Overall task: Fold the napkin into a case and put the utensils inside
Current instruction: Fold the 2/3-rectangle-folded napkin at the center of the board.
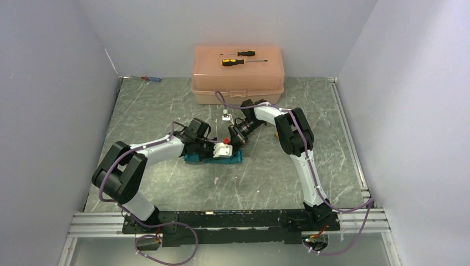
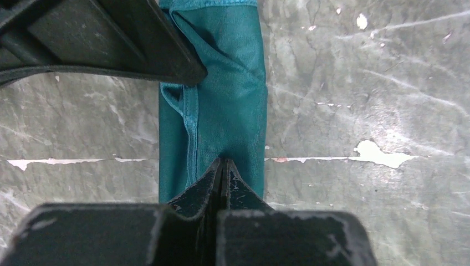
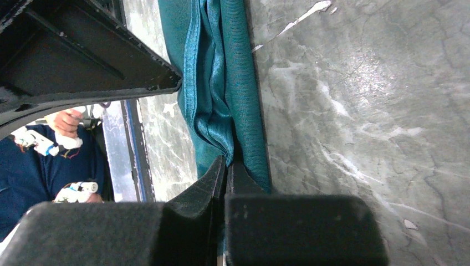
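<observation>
Top external: peach box (image 1: 238, 91) closed at far edge of surface (image 1: 166, 111), two yellow-and-black screwdrivers (image 1: 239, 54) lying on top. Mid-surface, teal napkin (image 2: 227, 100) folded into narrow strip. Left hand (image 2: 221, 166) fingers together, tips on cloth; right hand (image 3: 226, 166) clamped on a fold.

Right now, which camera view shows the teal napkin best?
The left wrist view: the napkin fills the middle as a long narrow strip, its folds and hems sharp. The right wrist view shows mainly its layered edges. The top view shows only a small teal patch.
</observation>
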`<action>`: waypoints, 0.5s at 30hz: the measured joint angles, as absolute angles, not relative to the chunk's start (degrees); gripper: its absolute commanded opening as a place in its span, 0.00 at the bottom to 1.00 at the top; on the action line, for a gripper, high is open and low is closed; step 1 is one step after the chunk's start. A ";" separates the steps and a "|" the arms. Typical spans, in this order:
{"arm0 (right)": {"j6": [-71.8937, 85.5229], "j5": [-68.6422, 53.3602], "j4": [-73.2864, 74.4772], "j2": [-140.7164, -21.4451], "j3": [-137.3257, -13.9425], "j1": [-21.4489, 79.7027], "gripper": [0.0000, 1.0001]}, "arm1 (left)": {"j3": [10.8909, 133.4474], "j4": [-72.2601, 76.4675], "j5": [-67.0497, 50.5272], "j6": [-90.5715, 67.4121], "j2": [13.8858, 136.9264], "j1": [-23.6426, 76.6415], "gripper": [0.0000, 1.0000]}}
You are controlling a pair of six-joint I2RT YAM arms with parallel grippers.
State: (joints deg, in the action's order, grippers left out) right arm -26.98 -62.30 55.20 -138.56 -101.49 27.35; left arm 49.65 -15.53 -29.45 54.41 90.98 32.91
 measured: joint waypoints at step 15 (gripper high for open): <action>-27.92 -63.53 55.20 -138.54 -100.55 27.22 0.00 | 46.98 -12.47 -24.51 56.75 91.79 31.33 0.03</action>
State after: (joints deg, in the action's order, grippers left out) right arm -27.92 -63.53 55.20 -138.54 -100.55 27.22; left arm 46.98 -12.47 -24.51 56.75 91.79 31.33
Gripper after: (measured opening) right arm 0.023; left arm 0.033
